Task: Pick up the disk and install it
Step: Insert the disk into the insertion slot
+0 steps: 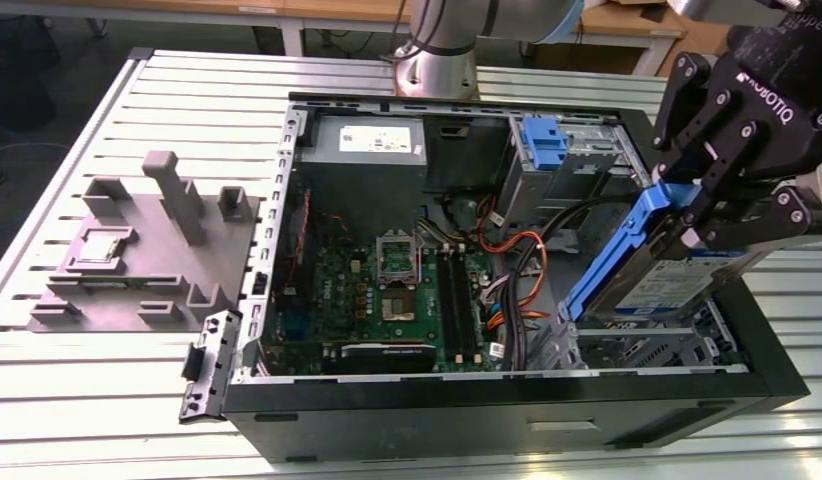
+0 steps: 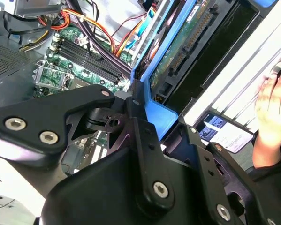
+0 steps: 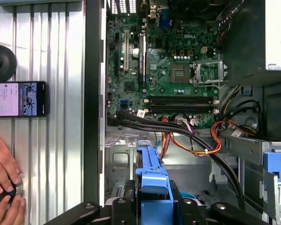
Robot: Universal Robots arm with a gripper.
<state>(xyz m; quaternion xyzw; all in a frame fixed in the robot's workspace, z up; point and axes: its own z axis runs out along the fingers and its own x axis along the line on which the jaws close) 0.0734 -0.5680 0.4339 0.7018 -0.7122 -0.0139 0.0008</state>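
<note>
Pinching disk (image 1: 667,283) in gripper (image 1: 731,222) by blue carrier frame (image 1: 611,255); likely stiff, dense, shock-fragile. Grip frame edges, not label.

I have the disk (image 1: 667,283) up off the table, clamped in the gripper (image 1: 711,222) at about three o'clock of the open computer case (image 1: 518,410) in the exterior view. It is tilted steeply, so its long edge runs from seven o'clock up to one o'clock. It is a flat silver-grey drive with a white-and-blue label facing the camera and a blue carrier frame (image 1: 611,258) along its edge. Its low end sits within the case's opening, and I cannot tell whether it touches anything there. In the second wrist view I see its green circuit board (image 2: 178,50) on the underside.
</note>
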